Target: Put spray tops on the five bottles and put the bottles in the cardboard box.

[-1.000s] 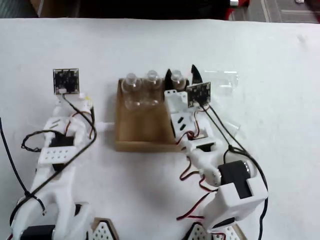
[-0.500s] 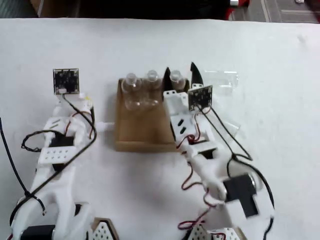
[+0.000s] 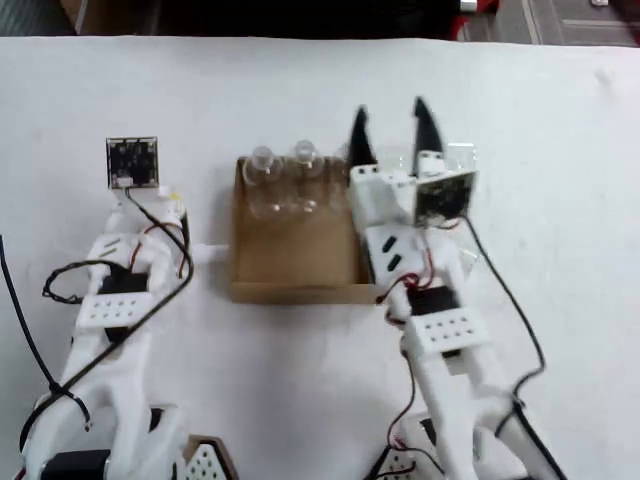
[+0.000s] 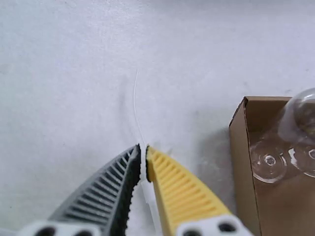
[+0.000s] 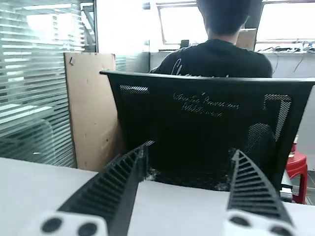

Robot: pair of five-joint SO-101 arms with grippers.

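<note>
1. The box [image 3: 290, 262] sits mid-table [image 3: 560, 110], its long side running from 6 to 12 o'clock.
2. Clear bottles [image 3: 262, 165] stand in a row against the box's 12 o'clock wall. Two rounded tops show plainly, and a third is half hidden by the right arm. The half of the box toward 6 o'clock is bare cardboard.
3. The right arm [image 3: 445, 330] stretches from 6 o'clock toward 12 along the box's 3 o'clock side, its wrist held high over the box's far right corner.
4. The right gripper [image 3: 390, 132] points toward 12 o'clock, its two black fingers spread wide and holding nothing. Its own camera looks out level over the table edge at a black chair [image 5: 206, 128].
5. A faint clear object [image 3: 458, 153] lies on the table at 3 o'clock of the right gripper; I cannot tell what it is.
6. The left arm [image 3: 115, 300] lies low at 9 o'clock of the box, well apart from the right arm and angled down at the table.
7. The left gripper [image 4: 143, 147] has its grey and yellow fingers pressed together, pinching a thin pale tube [image 4: 136, 101] that curves out past the tips over the table.
8. In the left wrist view the box's corner [image 4: 241, 147] is near the fingertips but not touching them.
</note>
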